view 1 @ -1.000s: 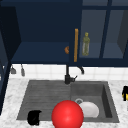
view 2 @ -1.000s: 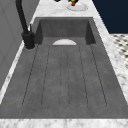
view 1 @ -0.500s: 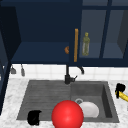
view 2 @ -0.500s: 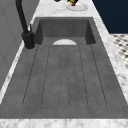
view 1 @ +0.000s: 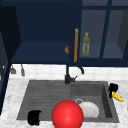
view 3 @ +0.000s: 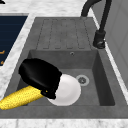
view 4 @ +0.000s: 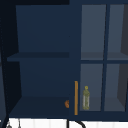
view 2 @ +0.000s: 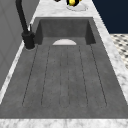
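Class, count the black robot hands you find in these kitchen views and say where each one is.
2. The left hand hovers at the sink's front left edge. The right hand is at the sink's right rim, curled round a yellow corn cob, beside a white round plate.

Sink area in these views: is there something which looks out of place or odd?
Yes: a big red ball floats close to the front camera. The right hand grips a corn cob at the sink's right rim; the left hand hangs at the front left.

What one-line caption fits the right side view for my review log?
A black hand grips a yellow corn cob at the sink's near edge, above a white plate lying in the basin.
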Tool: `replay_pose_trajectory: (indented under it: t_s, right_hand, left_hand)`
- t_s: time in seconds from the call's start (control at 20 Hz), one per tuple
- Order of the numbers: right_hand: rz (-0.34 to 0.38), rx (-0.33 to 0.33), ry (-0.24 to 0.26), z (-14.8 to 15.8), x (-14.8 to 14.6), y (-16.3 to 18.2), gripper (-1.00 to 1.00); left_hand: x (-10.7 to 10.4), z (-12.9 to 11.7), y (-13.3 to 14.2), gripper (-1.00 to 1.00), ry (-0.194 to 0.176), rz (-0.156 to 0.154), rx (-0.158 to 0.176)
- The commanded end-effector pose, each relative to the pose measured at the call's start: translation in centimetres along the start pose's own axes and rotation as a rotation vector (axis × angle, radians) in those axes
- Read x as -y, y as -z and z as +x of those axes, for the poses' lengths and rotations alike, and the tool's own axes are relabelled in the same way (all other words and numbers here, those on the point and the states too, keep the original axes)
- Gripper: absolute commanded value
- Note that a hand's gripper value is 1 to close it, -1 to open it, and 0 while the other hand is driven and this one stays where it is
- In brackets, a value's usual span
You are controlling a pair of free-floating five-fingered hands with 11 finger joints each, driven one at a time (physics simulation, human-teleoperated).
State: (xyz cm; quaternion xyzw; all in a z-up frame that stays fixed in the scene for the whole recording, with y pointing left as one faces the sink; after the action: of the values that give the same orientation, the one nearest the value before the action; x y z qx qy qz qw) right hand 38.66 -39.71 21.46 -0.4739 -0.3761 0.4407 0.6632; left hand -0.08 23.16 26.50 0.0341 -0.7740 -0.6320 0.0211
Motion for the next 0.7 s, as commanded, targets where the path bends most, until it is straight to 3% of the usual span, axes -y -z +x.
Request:
replay_pose_trajectory:
  t_s: [0.0,0.65]
  right_hand:
    - [-0.041,0.029,0.002,2.7,-0.5,-0.2,1.0]
    - [-0.039,0.134,0.008,9.2,-3.5,-2.2,1.0]
  left_hand:
    - [0.0,0.0,0.0,0.0,0.0,0.0,0.0]
    - [0.0,0.0,0.0,0.0,0.0,0.0,0.0]
